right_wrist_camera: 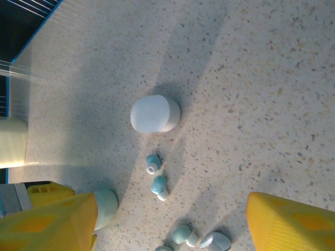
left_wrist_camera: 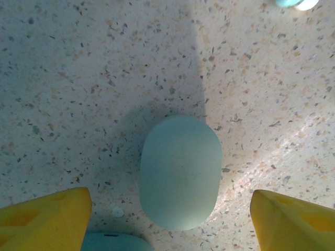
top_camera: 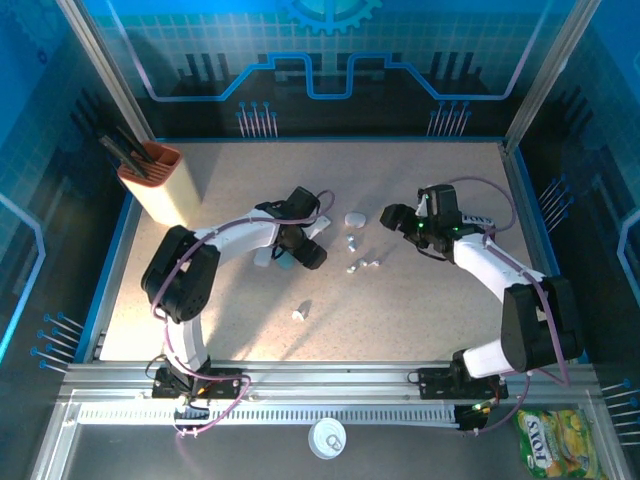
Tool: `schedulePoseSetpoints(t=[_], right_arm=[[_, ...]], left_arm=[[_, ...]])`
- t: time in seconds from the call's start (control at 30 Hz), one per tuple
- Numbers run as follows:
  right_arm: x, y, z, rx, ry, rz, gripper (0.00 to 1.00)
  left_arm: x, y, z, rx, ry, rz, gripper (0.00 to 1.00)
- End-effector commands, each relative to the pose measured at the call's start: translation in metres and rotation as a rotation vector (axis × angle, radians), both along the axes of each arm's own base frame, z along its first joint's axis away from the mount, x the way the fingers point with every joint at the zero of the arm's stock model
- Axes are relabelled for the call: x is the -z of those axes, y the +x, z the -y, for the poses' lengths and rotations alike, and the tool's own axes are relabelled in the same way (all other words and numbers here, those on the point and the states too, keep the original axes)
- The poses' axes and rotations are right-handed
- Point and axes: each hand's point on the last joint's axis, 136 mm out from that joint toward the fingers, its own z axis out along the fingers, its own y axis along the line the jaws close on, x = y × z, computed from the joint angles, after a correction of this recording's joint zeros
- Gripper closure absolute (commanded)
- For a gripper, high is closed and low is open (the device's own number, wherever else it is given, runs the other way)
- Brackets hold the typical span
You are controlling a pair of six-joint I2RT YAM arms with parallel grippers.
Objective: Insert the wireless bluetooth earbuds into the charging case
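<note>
Tabletop (top_camera: pixel 400 320): pale speckled stone-look, blue rim, aluminium rail along bottom of top view. Blue see-through walls w/ circuit-line print all round.

Upper left of top view: orange-tan holder (top_camera: pixel 158 185) standing on tabletop, dark tools sticking out. Off the surface, bottom ctr: white round item (top_camera: pixel 327 438). Bottom right: yellow-green snack bag (top_camera: pixel 550 440).

Earbuds (top_camera: pixel 352 241): small loose cluster mid-frame between the 2 arms, 1 more alone lower down, nearer the rail. All lie on tabletop, none in a case. White case (top_camera: pixel 355 217) sits just above the cluster. In right wrist view, several earbuds (right_wrist_camera: pixel 158 185) are strung from ctr to bottom edge, below the white case (right_wrist_camera: pixel 155 113).

Left arm (top_camera: pixel 230 240) reaches in from left. Left jaws spread, yellow tips (left_wrist_camera: pixel 47 219) in both lower corners of left wrist view. Pale green case (left_wrist_camera: pixel 180 172) lies flat between them, untouched. 2nd teal piece (left_wrist_camera: pixel 107 243) is cut by bottom edge, just beside that case.

Right arm (top_camera: pixel 490 265): right jaws spread wide, nothing held, earbuds on tabletop between tips. Pale green rounded piece (right_wrist_camera: pixel 104 206) sits just beside lower-left tip.
</note>
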Motion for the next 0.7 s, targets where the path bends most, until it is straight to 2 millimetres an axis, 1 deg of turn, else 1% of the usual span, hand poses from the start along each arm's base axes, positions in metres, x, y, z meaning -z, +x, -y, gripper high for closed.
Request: schedulePoseSetpoints(t=[0.0,0.1,0.23,0.33,0.57,0.6,0.63,0.67], right_arm=[[0.003,-0.006,0.007,0.001,-0.018,-0.010,0.25],[0.002,-0.006,0.006,-0.001,-0.012,-0.008,0.25],[-0.002,-0.006,0.006,-0.004,-0.009,0.002,0.26],[-0.004,-0.007,0.006,-0.006,-0.007,0.004,0.25],[-0.011,-0.012,0.007,-0.009,-0.005,0.017,0.26],[-0.013,-0.013,0.007,-0.008,-0.006,0.020,0.26],[-0.015,-0.014,0.008,-0.008,-0.008,0.022,0.26],[-0.016,-0.014,0.008,-0.007,-0.006,0.024,0.26]], left_arm=[[0.005,-0.004,0.000,-0.015,0.034,-0.039,0.23],[0.010,-0.004,0.001,-0.013,0.039,-0.045,0.30],[0.016,-0.005,0.003,-0.011,0.030,-0.055,0.33],[0.019,-0.005,0.004,-0.010,0.027,-0.056,0.38],[0.025,-0.004,0.005,-0.011,0.031,-0.061,0.43],[0.026,-0.005,0.004,-0.011,0.032,-0.064,0.44],[0.026,-0.005,0.004,-0.010,0.034,-0.065,0.49],[0.026,-0.005,0.004,-0.010,0.035,-0.063,0.50]])
